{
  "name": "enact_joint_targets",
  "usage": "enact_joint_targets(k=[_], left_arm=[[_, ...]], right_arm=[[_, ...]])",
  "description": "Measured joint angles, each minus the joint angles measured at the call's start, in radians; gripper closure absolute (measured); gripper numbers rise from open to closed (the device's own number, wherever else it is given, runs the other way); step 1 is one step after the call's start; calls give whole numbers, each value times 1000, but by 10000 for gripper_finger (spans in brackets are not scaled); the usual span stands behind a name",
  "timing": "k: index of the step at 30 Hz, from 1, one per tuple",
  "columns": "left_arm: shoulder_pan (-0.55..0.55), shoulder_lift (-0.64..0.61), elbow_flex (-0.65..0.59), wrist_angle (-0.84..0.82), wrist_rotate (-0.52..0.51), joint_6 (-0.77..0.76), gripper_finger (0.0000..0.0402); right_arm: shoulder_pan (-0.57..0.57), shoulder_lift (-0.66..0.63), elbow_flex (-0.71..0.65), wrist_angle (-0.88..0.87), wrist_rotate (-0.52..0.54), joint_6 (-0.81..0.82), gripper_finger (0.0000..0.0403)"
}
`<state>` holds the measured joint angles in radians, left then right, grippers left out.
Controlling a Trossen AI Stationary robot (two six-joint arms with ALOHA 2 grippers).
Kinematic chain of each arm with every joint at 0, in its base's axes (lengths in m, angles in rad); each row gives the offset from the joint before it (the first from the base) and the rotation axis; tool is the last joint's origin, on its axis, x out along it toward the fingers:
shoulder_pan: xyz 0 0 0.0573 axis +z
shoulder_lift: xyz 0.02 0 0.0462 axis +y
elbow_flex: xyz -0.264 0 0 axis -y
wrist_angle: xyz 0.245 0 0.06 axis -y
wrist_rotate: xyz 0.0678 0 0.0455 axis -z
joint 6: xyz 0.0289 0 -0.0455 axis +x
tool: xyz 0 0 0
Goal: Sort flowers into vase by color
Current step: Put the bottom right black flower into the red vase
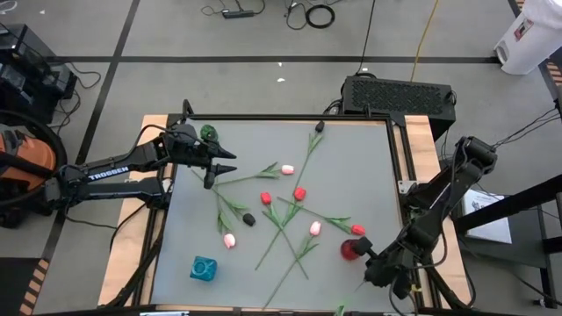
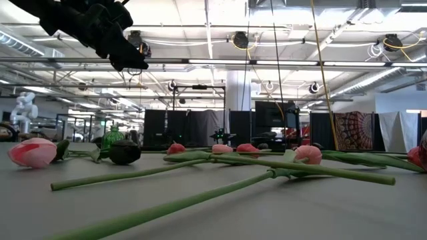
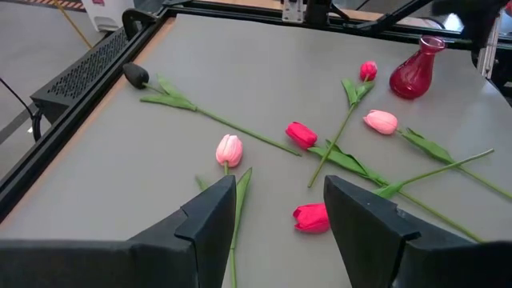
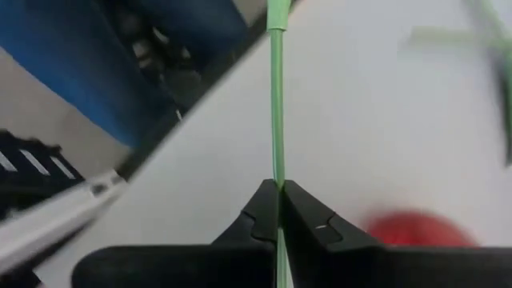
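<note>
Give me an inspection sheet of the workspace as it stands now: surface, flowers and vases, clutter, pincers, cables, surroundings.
Surface: grey table, black-framed.
Job's things: flowers scattered loose across the middle, pink, red and black heads, stems crossing; none stand in a vase. Red vase near the right pincer, green vase by the left pincer, blue vase at the near left.
Clutter: nothing seen.
Pincers: left pincer open, above the table's left side, holding nothing. Right pincer shut on a green stem at the near right edge.
Cables: loose cables on the floor beyond the table.
Surroundings: black box behind the table; open hall with ceiling lights.
</note>
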<state>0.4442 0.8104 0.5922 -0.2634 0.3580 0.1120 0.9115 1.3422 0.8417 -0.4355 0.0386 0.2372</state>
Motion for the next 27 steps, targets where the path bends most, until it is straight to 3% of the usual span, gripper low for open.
enact_joint_targets(k=[7, 12, 20, 27], left_arm=[[0, 0, 0, 0, 0, 0, 204], [0, 0, 0, 0, 0, 0, 204], [0, 0, 0, 0, 0, 0, 204], [0, 0, 0, 0, 0, 0, 204]], right_arm=[[0, 0, 139, 5, 31, -65, 403], [0, -7, 251, -12, 136, -118, 402], [32, -127, 308, -44, 512, -224, 402], [153, -288, 299, -171, 704, -192, 402]])
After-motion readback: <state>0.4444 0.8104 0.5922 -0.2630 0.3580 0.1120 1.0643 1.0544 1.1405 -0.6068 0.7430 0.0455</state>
